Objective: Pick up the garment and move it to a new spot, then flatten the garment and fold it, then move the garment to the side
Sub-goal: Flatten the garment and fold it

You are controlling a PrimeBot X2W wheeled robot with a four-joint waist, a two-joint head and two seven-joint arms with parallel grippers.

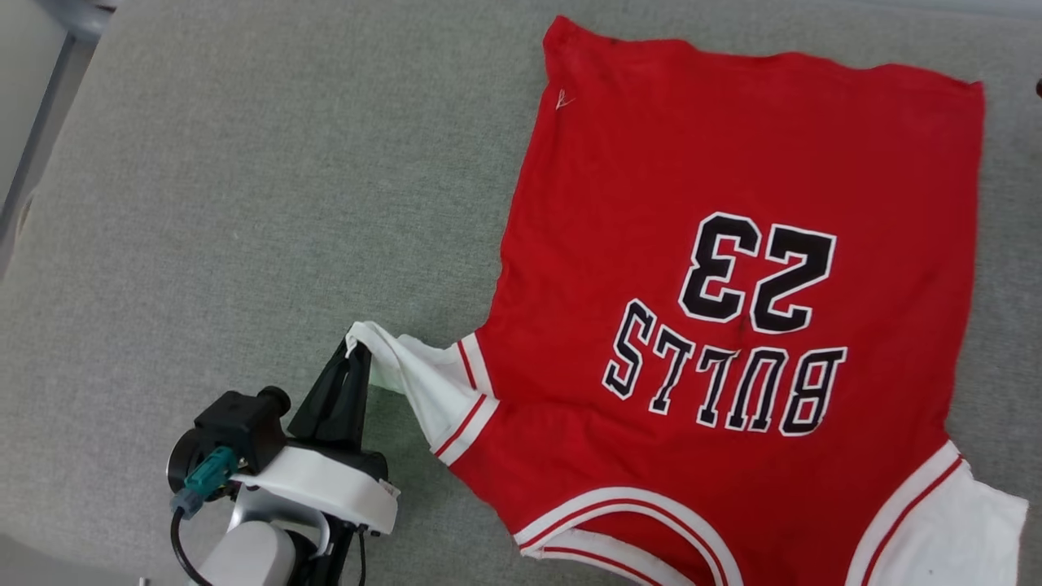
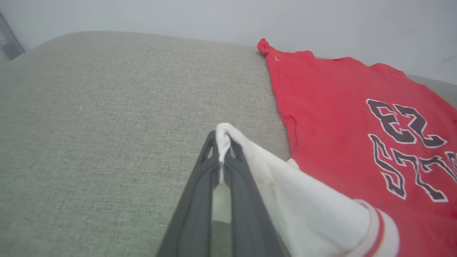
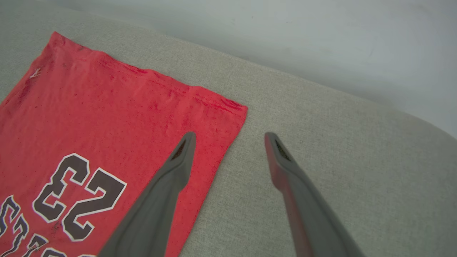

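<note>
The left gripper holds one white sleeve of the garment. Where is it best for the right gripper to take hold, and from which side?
Probably the other white sleeve of the garment, at its outer hem, coming from the robot's right. It lies flat and juts past the red body, mirroring the left gripper's pinch; the right gripper stands open.

We are losing the garment (image 1: 733, 163) at the head view's bottom edge, which is cutting off its collar trim (image 1: 635, 498) and one white sleeve (image 1: 969, 521). The left gripper (image 1: 352, 342) is hiding the other sleeve's tip between its closed fingers. We are failing to read the tiny white mark (image 1: 563, 100) near the hem. Both wrist views are cropping the lettering (image 2: 410, 157).
</note>
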